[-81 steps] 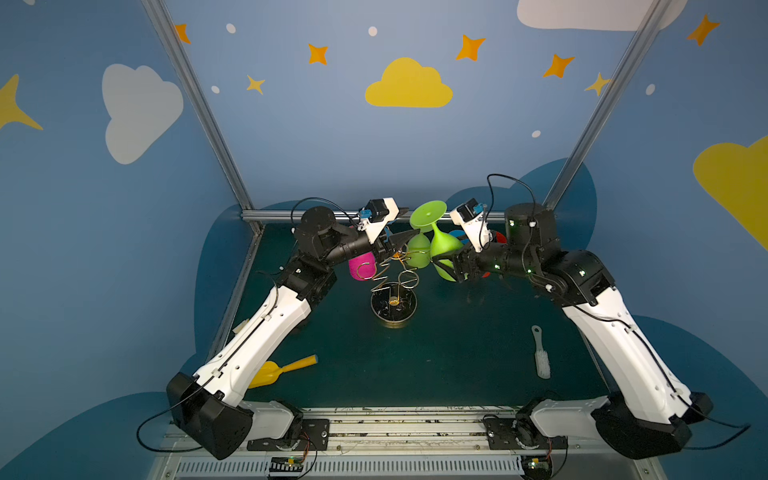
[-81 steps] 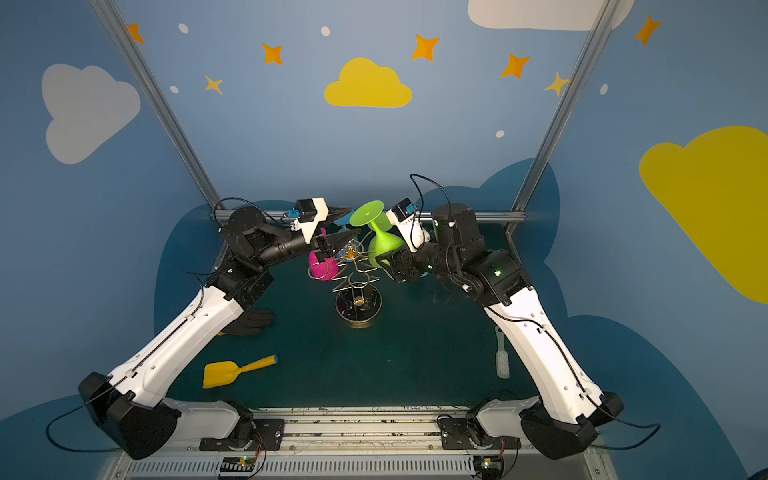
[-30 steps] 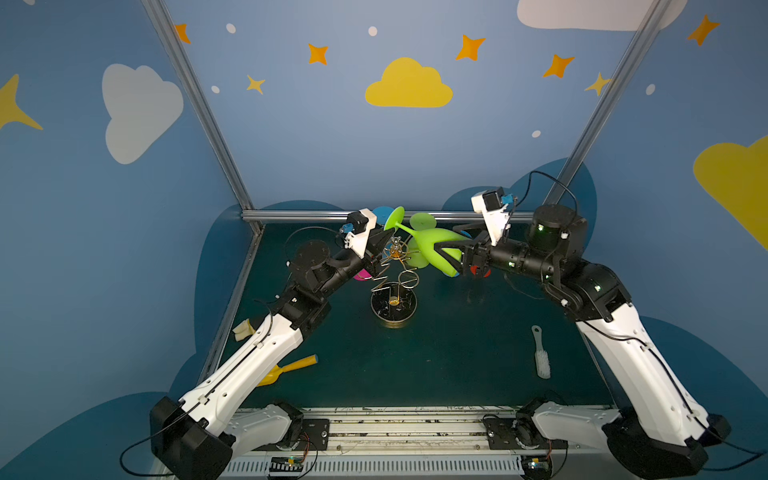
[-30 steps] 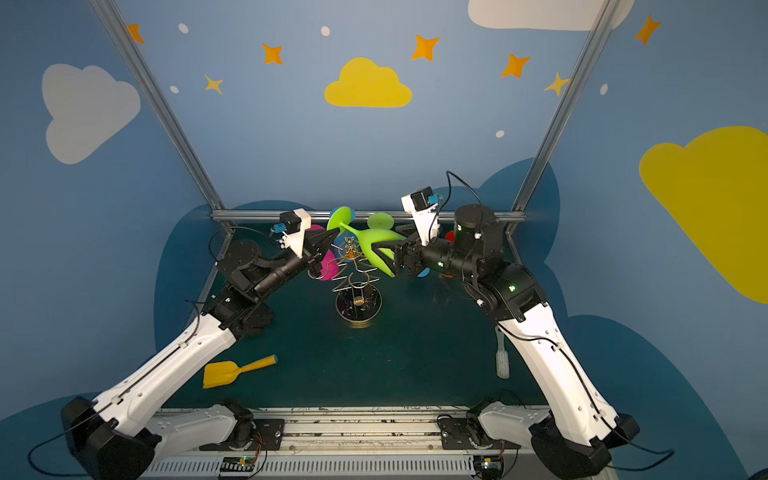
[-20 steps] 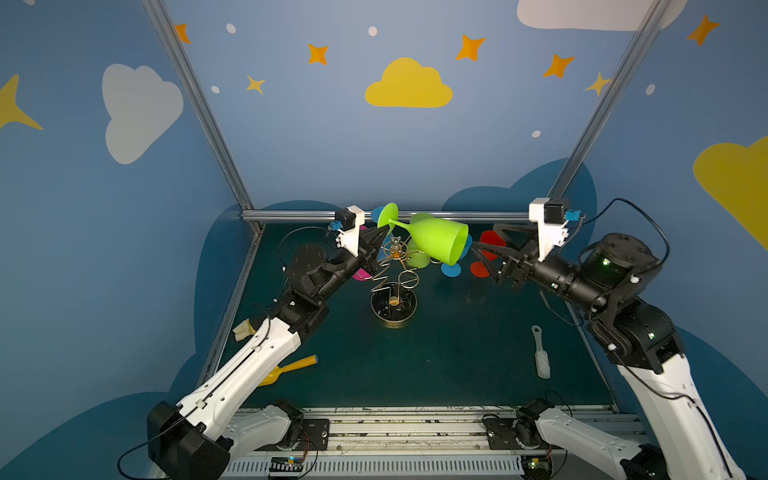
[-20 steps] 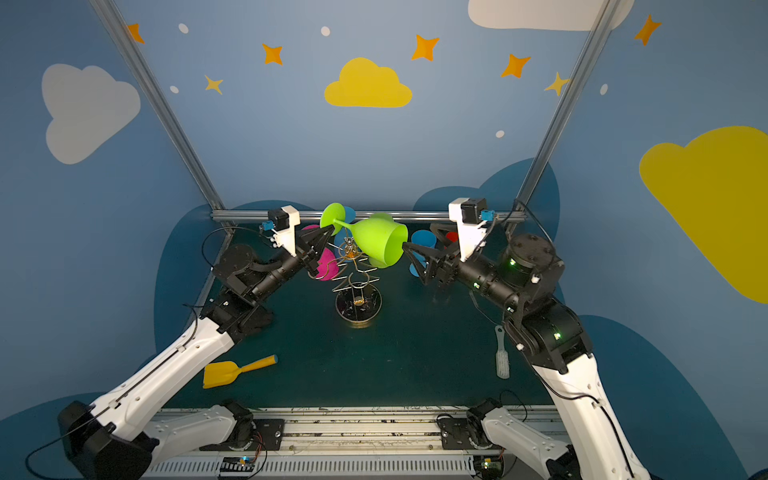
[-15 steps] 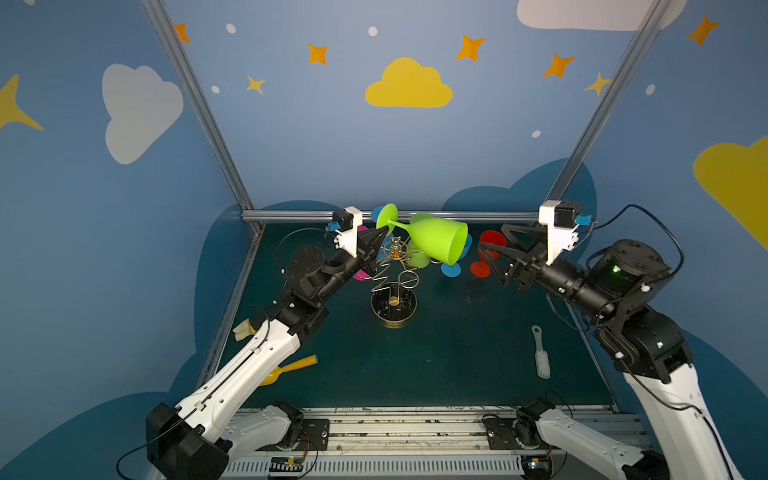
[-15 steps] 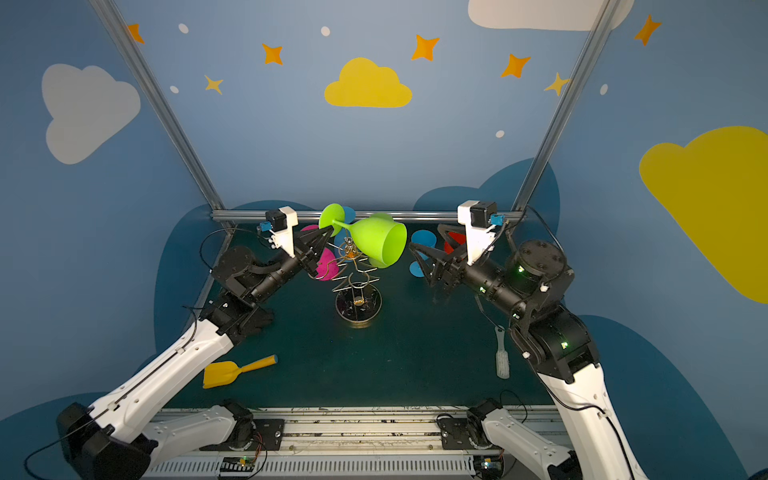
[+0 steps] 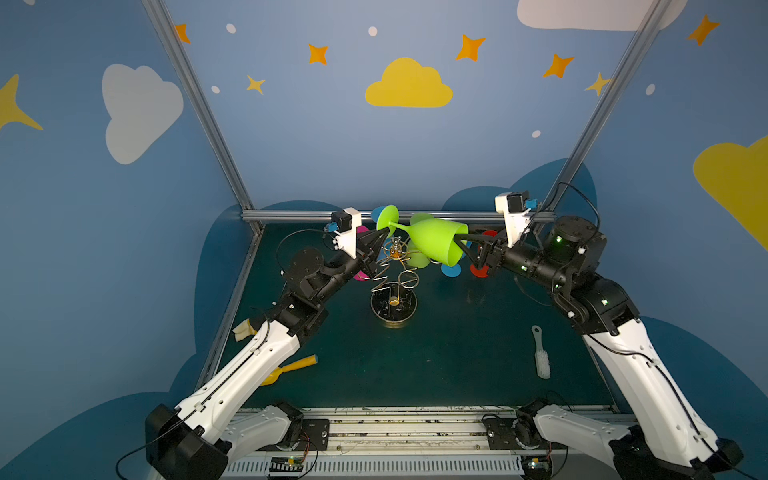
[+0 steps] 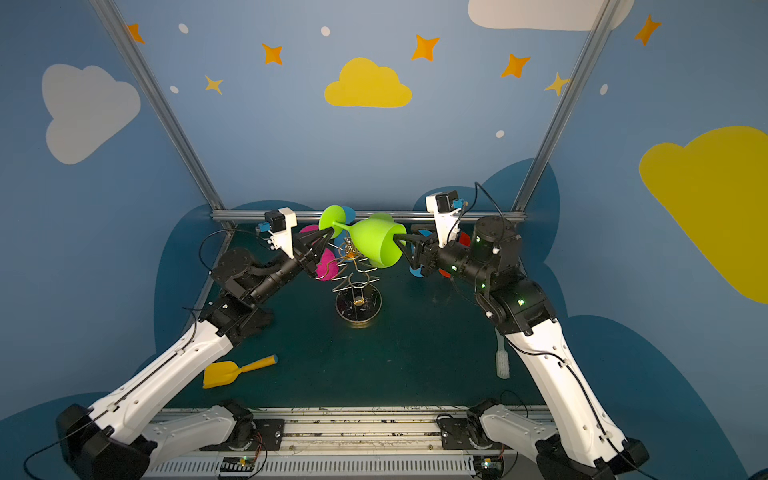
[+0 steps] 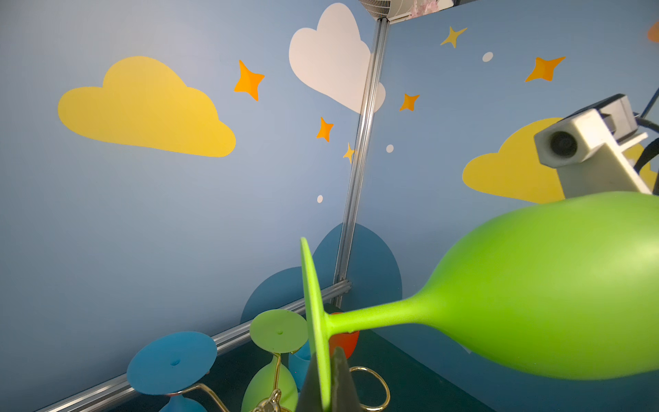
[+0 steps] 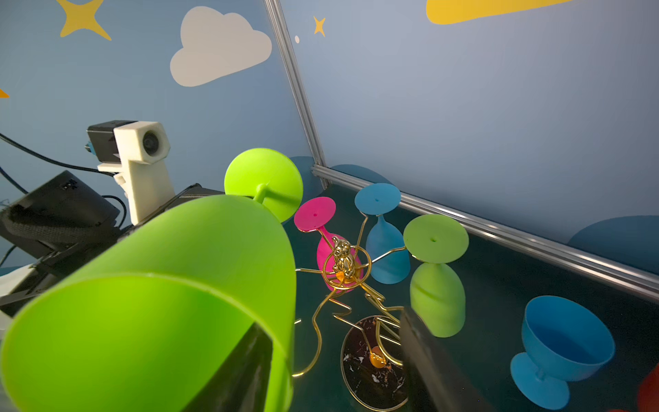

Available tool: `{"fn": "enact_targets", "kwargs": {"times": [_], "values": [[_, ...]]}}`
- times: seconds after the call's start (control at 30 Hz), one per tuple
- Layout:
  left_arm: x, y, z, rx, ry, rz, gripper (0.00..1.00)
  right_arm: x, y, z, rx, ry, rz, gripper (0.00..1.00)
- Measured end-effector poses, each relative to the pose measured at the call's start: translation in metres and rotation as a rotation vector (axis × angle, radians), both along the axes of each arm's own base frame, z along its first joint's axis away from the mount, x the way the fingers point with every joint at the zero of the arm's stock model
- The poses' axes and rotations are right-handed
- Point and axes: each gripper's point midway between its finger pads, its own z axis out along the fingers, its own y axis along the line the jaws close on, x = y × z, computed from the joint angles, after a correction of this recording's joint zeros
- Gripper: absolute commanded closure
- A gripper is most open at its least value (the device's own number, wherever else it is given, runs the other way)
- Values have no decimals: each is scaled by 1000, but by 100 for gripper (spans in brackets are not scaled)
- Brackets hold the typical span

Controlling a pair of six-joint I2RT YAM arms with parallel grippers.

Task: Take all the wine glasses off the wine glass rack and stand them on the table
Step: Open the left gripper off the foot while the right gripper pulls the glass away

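Observation:
A bright green wine glass [image 9: 434, 245] [image 10: 376, 245] lies level in the air just above the gold wire wine glass rack [image 9: 395, 270] [image 10: 357, 274]. My left gripper [image 9: 384, 236] [image 11: 325, 360] is shut on the edge of the glass's round foot. My right gripper [image 9: 465, 251] [image 12: 331, 321] is open at the mouth of the bowl [image 12: 160, 285]. One of its fingers reaches inside the bowl; the other stands apart outside the wall. The rack's knob [image 12: 342, 264] and dark base [image 12: 371, 360] show below.
Pink [image 12: 326, 246], blue [image 12: 385, 249] and green [image 12: 437, 285] glasses hang upside down on the rack. A blue glass [image 12: 563, 342] stands on the table near the back right. A yellow scoop [image 10: 232, 372] lies front left, a white brush [image 9: 540, 353] at the right.
My right gripper drew back to the right, then returned to the bowl's mouth with its jaws narrower. The left gripper has kept the foot and held the glass level.

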Motion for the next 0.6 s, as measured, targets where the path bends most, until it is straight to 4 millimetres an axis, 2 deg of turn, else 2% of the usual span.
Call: {"fn": "enact_targets", "kwargs": {"times": [0.17, 0.2, 0.3, 0.33, 0.37, 0.4, 0.43, 0.5, 0.6], "values": [[2, -1, -3, 7, 7, -1, 97, 2, 10, 2, 21, 13, 46, 97], [3, -2, -5, 10, 11, -2, 97, 1, 11, 3, 25, 15, 57, 100], [4, -3, -5, 13, 10, -3, 96, 0, 12, 3, 32, 25, 63, 100], [4, -2, -5, 14, 9, -1, 89, 0, 12, 3, 32, 26, 61, 100], [4, -2, -5, 18, 5, 1, 78, 0, 11, 3, 32, 26, 59, 100], [4, -2, -5, 21, 2, 2, 59, 1, 11, 4, 33, 28, 54, 100], [4, -2, -5, 22, 1, 4, 43, 1, 9, 5, 32, 29, 44, 100], [5, -1, -5, 23, 3, 11, 30, 4, 3, 7, 29, 26, 13, 100], [8, 3, -6, 29, 5, 41, 20, 10, -15, 11, 14, 7, -68, 100]]}}
